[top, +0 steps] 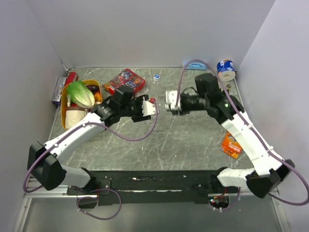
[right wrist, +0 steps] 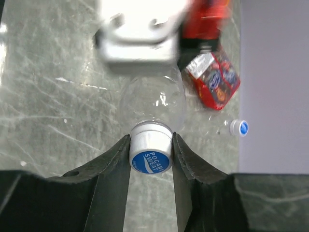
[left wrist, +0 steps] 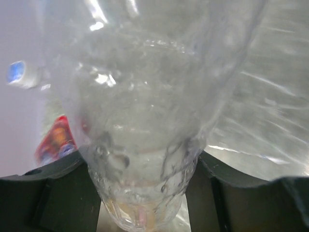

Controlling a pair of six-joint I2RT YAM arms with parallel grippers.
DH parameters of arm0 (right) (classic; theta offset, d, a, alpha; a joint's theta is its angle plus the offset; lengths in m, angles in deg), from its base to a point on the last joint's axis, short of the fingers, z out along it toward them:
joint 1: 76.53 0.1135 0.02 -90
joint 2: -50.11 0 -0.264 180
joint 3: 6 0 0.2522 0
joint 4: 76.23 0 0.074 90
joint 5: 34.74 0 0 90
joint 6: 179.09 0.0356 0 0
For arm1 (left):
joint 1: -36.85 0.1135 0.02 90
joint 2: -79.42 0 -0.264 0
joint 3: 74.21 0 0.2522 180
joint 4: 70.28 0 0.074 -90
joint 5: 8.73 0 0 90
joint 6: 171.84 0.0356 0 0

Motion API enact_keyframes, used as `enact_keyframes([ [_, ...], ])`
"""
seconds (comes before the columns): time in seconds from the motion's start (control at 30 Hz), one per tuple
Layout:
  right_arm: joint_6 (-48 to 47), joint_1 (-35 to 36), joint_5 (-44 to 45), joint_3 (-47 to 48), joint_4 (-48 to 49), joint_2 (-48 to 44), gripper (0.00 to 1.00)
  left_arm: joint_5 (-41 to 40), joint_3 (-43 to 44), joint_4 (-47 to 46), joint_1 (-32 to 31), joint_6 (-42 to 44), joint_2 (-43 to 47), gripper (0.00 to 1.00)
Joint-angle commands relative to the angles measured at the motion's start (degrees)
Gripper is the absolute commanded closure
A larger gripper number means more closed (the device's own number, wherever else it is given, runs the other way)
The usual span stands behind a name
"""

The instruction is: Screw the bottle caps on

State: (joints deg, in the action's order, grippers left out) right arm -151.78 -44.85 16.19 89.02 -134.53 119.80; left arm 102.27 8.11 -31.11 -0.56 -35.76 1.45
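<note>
Bottle cap (right wrist: 150,154), white-skirted with a blue printed top, sits nearest the right wrist camera. The right gripper (right wrist: 150,140) pinches it on both sides of its ribbed skirt, jaws narrow and pressed against it. Directly behind the cap, the clear bottle (right wrist: 154,99) is held lengthwise between the two grippers over the table (top: 193,145), neck toward the cap. The neck itself is hidden behind the cap, so it cannot be told whether the threads have caught. At the bottle's other end the left gripper (left wrist: 144,193) clamps the body. Its fingers (left wrist: 63,193) are partly closed around the clear plastic, which looks thin and likely to dent.

The step in hand appears to be turning the cap onto the neck. To do it well, the right wrist should keep the cap's axis in line with the bottle's. It should press lightly toward the neck while rolling in the tightening sense, since a tilted start would cross the threads. The left arm should hold firm without crushing, so the bottle does not spin with the cap. Once the wrist runs out of roll, it will likely need to release, roll back and regrip.

Farther off, a red snack packet (right wrist: 212,79) lies on the table. Beyond it, near the back wall, a second bottle (right wrist: 235,128), small and apparently capped in blue, stands upright.
</note>
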Motion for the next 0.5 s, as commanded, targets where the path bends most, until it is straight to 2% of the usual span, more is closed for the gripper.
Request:
enact_keyframes([
  [0.0, 29.8, -2.1, -0.4, 10.6, 4.1, 7.8, 1.00, -23.5, -6.3, -29.2, -1.7, -7.7, 3.2, 0.99],
  [0.03, 41.6, -2.9, -1.6, 12.4, 3.8, 9.7, 1.00, -27.5, -7.8, -34.0, -1.8, -8.5, 3.6, 0.99],
  [0.07, 47.3, -5.2, -4.1, 14.4, 3.1, 11.8, 1.00, -33.8, -9.1, -37.8, -1.9, -7.6, 4.2, 0.99],
  [0.1, 53.4, -6.0, -7.3, 17.9, 2.4, 16.1, 1.00, -36.0, -10.9, -41.3, -2.3, -6.3, 4.2, 0.99],
  [0.13, 66.2, -7.1, -9.9, 18.3, 4.0, 17.9, 1.00, -38.3, -11.4, -45.6, -2.6, -3.7, 4.0, 0.99],
  [0.17, 72.6, -9.1, -12.8, 17.2, 7.1, 19.2, 1.00, -41.1, -11.7, -47.0, -2.8, -2.4, 3.2, 0.99],
  [0.2, 77.8, -9.8, -17.8, 14.1, 10.3, 19.7, 1.00, -42.0, -12.0, -47.6, -3.2, -1.3, 2.7, 0.99],
  [0.23, 81.4, -10.1, -17.7, 14.8, 11.0, 20.6, 1.00, -42.6, -11.9, -47.5, -3.5, 0.1, 2.3, 0.99],
  [0.3, 80.7, -11.1, -17.4, 17.2, 8.9, 22.9, 1.00, -43.1, -10.9, -44.6, -3.7, -0.2, 1.2, 0.99],
  [0.4, 78.5, -14.3, -18.1, 19.5, 11.8, 22.9, 0.61, -38.5, -8.8, -33.6, -3.6, -3.2, 1.2, 0.99],
  [0.43, 73.2, -16.5, -18.8, 20.6, 12.3, 22.4, 0.48, -35.8, -8.6, -30.6, -3.6, -4.5, 1.3, 0.99],
  [0.47, 68.5, -17.3, -18.9, 21.8, 11.9, 21.3, 0.44, -32.8, -8.4, -23.1, -3.5, -4.7, 2.1, 0.99],
])
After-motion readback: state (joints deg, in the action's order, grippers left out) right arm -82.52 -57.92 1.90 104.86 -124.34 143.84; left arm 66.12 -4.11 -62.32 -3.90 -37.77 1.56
